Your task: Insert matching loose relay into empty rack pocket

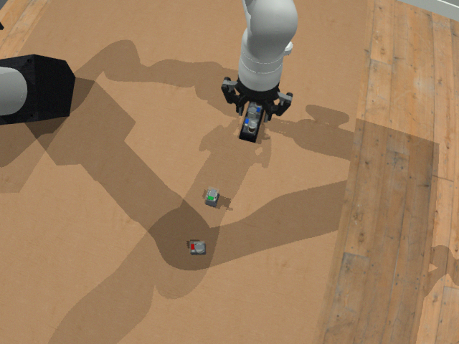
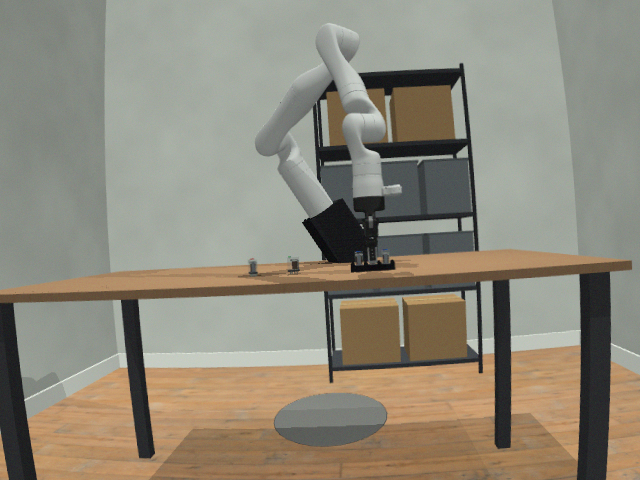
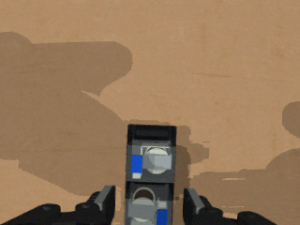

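The black rack (image 1: 247, 136) (image 2: 373, 268) (image 3: 150, 133) lies on the table. In the wrist view a relay with a blue button (image 3: 152, 161) (image 1: 251, 125) sits in one pocket, and a second blue-button relay (image 3: 149, 214) (image 1: 253, 110) sits button up in the pocket beside it. My gripper (image 3: 149, 200) (image 1: 254, 112) (image 2: 371, 253) straddles this second relay. Its fingers are open, with a gap on each side of the relay. The exterior view shows a relay in each of the three pockets, with one at the right end (image 2: 385, 255). That one is hidden under my wrist in the other views.
A loose relay with a green button (image 1: 211, 196) (image 2: 293, 264) and one with a red button (image 1: 197, 247) (image 2: 252, 266) stand on the table, apart from the rack. The arm's black base (image 1: 36, 89) (image 2: 336, 235) is behind. The table edge (image 1: 344, 222) runs on the right.
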